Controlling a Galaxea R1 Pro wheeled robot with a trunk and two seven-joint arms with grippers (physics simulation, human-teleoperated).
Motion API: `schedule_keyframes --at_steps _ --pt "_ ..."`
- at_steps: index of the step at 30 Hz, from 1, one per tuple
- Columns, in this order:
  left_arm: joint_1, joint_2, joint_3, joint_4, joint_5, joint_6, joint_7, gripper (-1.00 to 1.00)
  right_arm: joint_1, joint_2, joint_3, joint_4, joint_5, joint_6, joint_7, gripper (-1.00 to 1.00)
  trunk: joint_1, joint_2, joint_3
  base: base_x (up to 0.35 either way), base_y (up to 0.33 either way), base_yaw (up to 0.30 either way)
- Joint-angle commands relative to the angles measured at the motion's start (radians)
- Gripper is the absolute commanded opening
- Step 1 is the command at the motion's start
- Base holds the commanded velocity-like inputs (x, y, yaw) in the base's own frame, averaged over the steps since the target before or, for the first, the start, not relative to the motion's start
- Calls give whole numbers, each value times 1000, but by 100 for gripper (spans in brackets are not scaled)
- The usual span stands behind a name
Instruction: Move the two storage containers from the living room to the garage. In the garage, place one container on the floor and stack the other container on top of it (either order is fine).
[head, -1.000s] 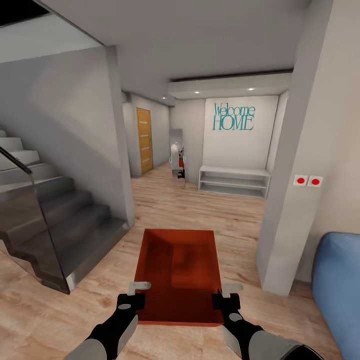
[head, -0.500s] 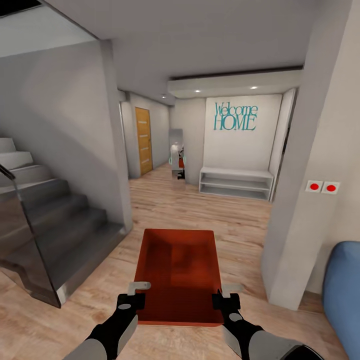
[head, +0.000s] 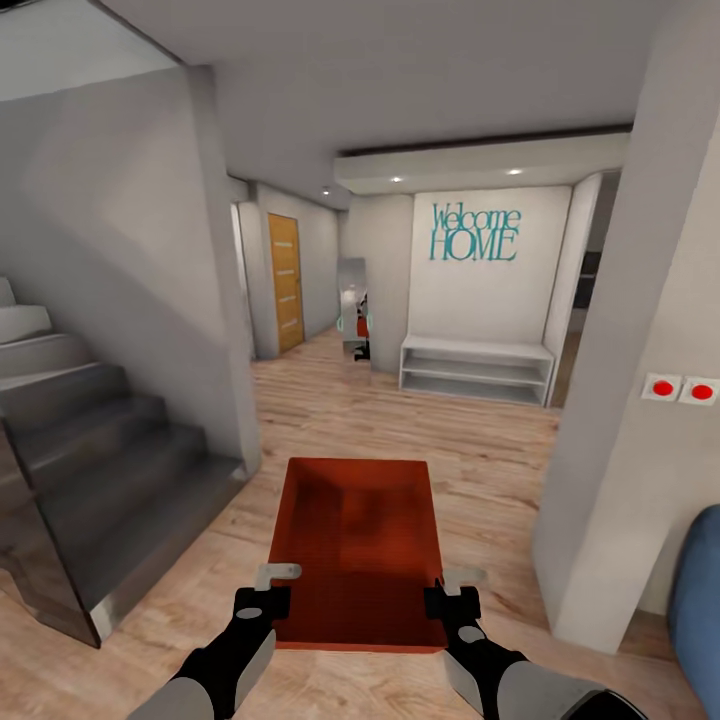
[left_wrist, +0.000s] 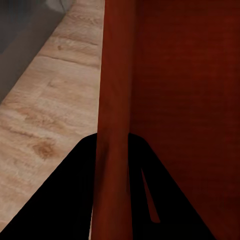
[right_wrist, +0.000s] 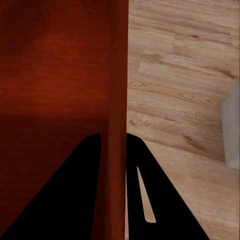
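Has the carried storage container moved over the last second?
Yes. The storage container has travelled forward with the robot: the switch plate slid rightward and the staircase drew nearer, while both grippers kept their grip.

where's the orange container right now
In the head view the storage container is low and centre, held above the wood floor between the left gripper and right gripper, each clamped on a side wall, with the staircase to its left.
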Motion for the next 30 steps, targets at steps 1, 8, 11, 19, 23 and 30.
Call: schedule_keyframes --at_steps 1,8,11,19,23,30 --pt "0 3 76 0 3 8 25 -100 -1 0 -49 -4 7 -5 -3 -100 1 -1 -1 322 0 0" --pt "0 3 76 0 3 8 25 -100 -1 0 -49 -4 7 -5 -3 -100 1 -1 -1 322 0 0" --pt "0 3 76 0 3 8 25 -100 -1 0 -49 -4 7 -5 -3 -100 1 -1 -1 323 0 0" --pt "0 3 76 0 3 8 25 -100 -1 0 -49 -4 7 -5 -3 -100 1 -1 -1 322 0 0" --pt "0 3 76 0 3 8 25 -100 -1 0 -49 -4 7 -5 -3 -100 1 -1 -1 322 0 0" --pt "0 3 75 0 3 8 25 -100 -1 0 -49 -4 7 -5 -3 -100 1 -1 -1 322 0 0"
